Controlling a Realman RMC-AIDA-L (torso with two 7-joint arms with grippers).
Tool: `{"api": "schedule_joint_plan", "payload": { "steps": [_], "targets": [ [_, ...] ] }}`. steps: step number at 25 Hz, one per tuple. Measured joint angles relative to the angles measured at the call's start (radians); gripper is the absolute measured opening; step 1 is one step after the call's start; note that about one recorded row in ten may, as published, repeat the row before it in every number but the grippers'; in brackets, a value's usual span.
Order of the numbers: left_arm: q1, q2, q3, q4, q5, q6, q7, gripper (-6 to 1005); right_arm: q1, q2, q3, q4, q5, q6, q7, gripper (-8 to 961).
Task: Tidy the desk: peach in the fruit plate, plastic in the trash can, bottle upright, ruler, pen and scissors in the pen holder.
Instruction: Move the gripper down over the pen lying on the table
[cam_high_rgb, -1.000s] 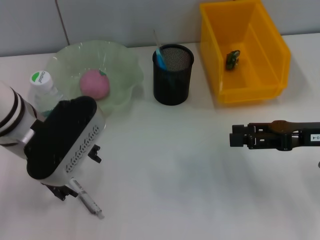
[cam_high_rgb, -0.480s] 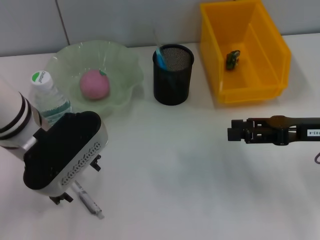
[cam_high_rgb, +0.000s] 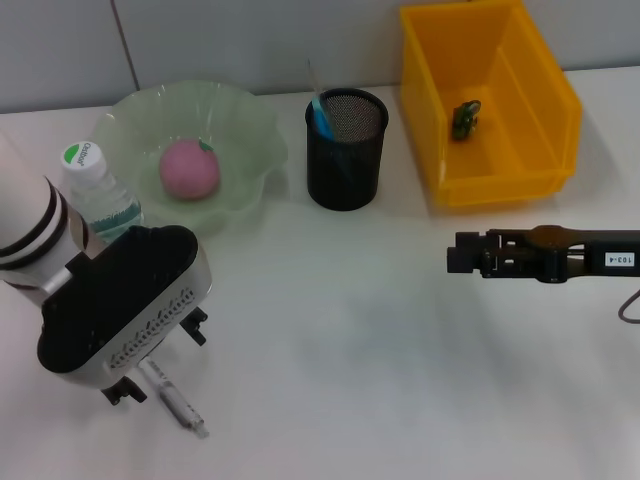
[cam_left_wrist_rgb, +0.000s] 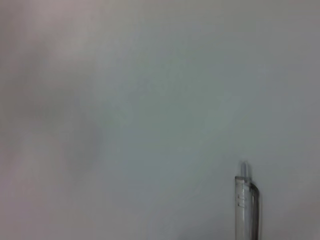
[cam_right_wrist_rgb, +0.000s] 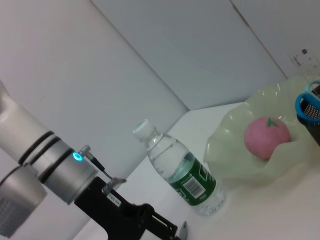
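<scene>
At the near left of the desk (cam_high_rgb: 330, 340): left gripper (cam_high_rgb: 150, 370), lower and nearer than a second ago, now directly over the pen (cam_high_rgb: 175, 403); jaws open. Judgement: descent for the pen pick is nearly done.

Pen: lying flat, long axis diagonal, clicker end toward the near right, upper end under the gripper.

Right gripper (cam_high_rgb: 455, 259): shifted slightly left, hovering mid-right, jaws open, empty.

Peach (cam_high_rgb: 190, 168) in fruit plate (cam_high_rgb: 250, 120); plastic (cam_high_rgb: 465, 118) in trash can (cam_high_rgb: 520, 170); bottle (cam_high_rgb: 95, 190) upright; scissors (cam_high_rgb: 320, 112) in pen holder (cam_high_rgb: 345, 160).
</scene>
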Motion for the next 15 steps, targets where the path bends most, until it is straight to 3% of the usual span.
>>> {"api": "schedule_joint_plan", "payload": {
  "steps": [15],
  "targets": [
    [-0.012, 0.000, 0.024, -0.054, -0.017, -0.052, 0.037, 793, -0.002, 0.004, 0.011, 0.000, 0.001, -0.011, 0.004, 758]
  ]
}}
